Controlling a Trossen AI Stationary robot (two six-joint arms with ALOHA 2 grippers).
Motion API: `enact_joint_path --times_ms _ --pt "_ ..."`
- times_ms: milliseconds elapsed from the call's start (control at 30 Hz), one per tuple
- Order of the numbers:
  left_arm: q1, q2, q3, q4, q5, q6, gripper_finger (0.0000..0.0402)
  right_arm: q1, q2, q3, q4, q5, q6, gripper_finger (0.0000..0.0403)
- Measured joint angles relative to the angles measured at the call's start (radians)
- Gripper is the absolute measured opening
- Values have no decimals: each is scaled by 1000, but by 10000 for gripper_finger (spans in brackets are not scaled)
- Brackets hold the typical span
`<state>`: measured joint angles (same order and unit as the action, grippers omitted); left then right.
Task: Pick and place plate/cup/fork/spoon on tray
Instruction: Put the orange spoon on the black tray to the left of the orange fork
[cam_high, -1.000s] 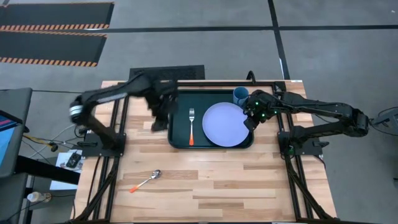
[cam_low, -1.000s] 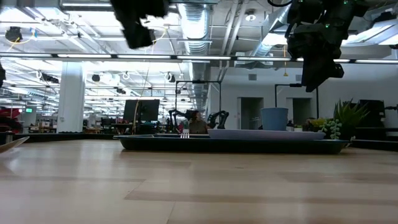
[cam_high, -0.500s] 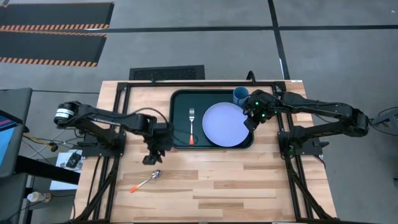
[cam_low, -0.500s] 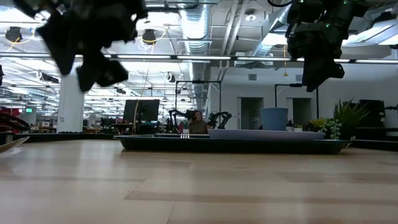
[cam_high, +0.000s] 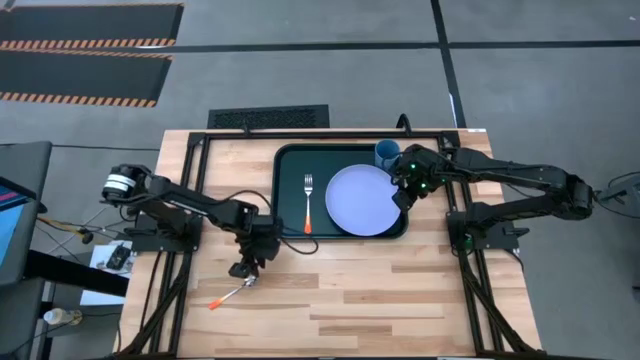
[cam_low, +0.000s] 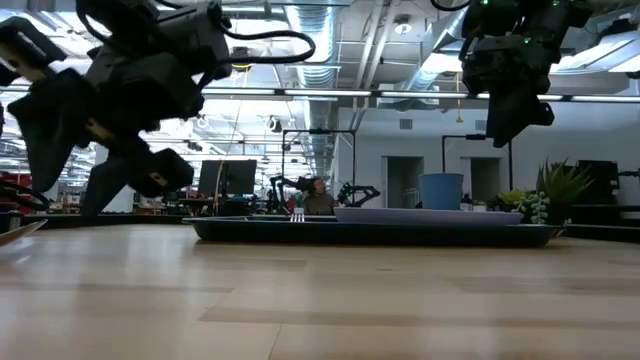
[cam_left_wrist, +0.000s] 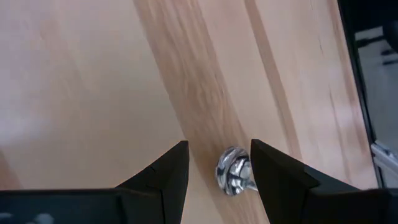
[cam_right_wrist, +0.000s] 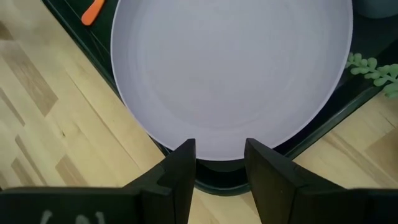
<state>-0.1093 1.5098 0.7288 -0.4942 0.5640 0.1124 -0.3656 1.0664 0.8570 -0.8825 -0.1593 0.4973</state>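
The dark tray lies at the table's far middle. On it lie the lavender plate, which also shows in the right wrist view, and the orange-handled fork. The blue cup stands at its far right corner. The spoon lies flat on the wood near the left front, with its bowl toward the tray. My left gripper hangs open just above the bowl, a finger on either side. My right gripper hovers open over the plate's right edge.
Bare wood lies in front of the tray and to the spoon's right. A small green plant sprig sits by the tray's right side. Black frame rails run along both table sides.
My left gripper has swung from beside the tray's left rim toward the table's near edge and come down over the spoon's bowl. The spoon, plate, fork and cup have not moved.
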Motion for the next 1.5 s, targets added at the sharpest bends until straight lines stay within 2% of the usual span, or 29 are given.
enact_joint_path --times_ms 267,400,533,800,967,1100,1233,1333,1500 --pt "-31 113 0 18 53 35 157 0 0 0 -3 0 2 161" --pt "-31 130 2 19 60 66 151 0 0 0 -3 0 2 161" --pt "-32 130 2 16 57 86 116 0 0 0 -3 0 2 161" --pt "-33 131 1 16 58 85 11 0 0 0 -2 0 10 161" --pt "-33 131 1 14 60 32 6 0 0 0 -2 0 10 161" --pt "-25 128 22 4 112 -79 3 0 0 0 -2 0 10 161" --pt "28 66 70 -27 142 -170 1 0 0 0 -2 0 9 161" --pt "112 -6 106 -61 137 -194 1 0 0 0 0 0 9 161" --pt "329 -101 163 -72 29 -234 0 0 0 0 3 1 -1 161"
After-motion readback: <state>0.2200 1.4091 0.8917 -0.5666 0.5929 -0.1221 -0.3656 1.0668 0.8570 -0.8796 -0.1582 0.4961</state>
